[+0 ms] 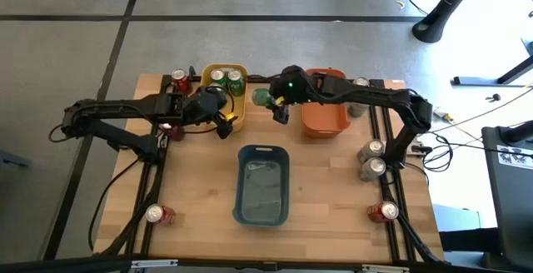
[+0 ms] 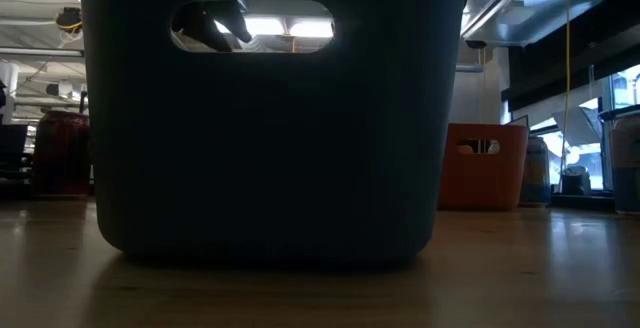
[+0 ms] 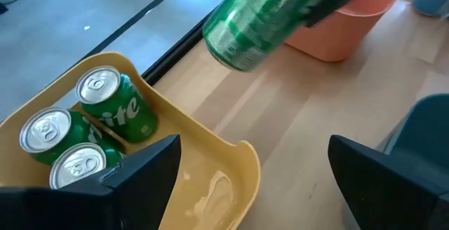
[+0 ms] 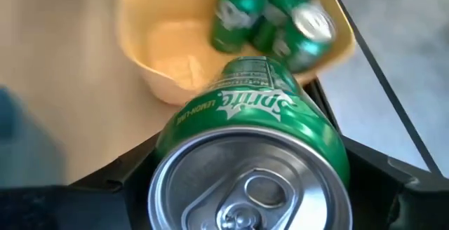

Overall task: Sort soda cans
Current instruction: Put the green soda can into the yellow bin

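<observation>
Right wrist view: right gripper (image 4: pixel 245 181) pinching green can (image 4: pixel 252 153) | left wrist view: left gripper (image 3: pixel 245 181) spread

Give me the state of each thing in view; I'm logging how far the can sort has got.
Yellow bin: holds three upright green cans.
Fourth green can: tilted in the air, gripped by the right gripper beside the yellow bin.
Left gripper: open, empty, over the yellow bin.
Orange bin: no cans visible inside.
Blue bin: looks empty.
</observation>
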Controlling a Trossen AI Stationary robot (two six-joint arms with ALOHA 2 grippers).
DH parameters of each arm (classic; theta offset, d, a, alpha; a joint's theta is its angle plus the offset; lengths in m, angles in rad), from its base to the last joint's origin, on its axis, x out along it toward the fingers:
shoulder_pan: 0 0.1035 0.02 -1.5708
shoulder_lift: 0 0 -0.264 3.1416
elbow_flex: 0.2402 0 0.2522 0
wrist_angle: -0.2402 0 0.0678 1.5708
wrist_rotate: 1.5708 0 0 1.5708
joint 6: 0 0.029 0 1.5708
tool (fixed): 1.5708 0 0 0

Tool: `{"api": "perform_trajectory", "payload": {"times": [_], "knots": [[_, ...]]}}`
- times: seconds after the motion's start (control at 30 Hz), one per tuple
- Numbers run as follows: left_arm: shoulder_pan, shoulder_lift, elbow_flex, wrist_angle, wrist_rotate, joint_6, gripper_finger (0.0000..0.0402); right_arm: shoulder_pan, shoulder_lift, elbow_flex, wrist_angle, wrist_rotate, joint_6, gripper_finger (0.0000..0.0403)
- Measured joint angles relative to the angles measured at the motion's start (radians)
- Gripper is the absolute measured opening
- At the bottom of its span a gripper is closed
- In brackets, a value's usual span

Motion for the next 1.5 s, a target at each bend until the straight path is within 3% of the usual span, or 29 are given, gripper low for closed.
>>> {"api": "perform_trajectory", "payload": {"times": [0.2,0.47,1.03,1.23,1.5], "knots": [[-0.002,0.001,-0.003,0.002,0.002,-0.022,0.0347,-0.074,0.052,0.001,-0.070,0.000,0.002,0.0307],[-0.008,0.001,-0.003,0.003,0.002,-0.021,0.0347,-0.128,0.110,0.001,-0.210,-0.078,0.020,0.0307],[-0.008,0.001,-0.003,0.004,0.002,0.001,0.0347,-0.127,0.237,0.005,-0.180,-0.163,0.039,0.0308],[-0.008,0.001,-0.003,0.004,0.002,0.001,0.0347,-0.126,0.241,0.002,-0.141,-0.175,0.039,0.0385],[-0.008,0.001,-0.004,0.004,0.002,0.000,0.0347,-0.126,0.241,0.002,-0.093,-0.182,0.039,0.0342]]}}
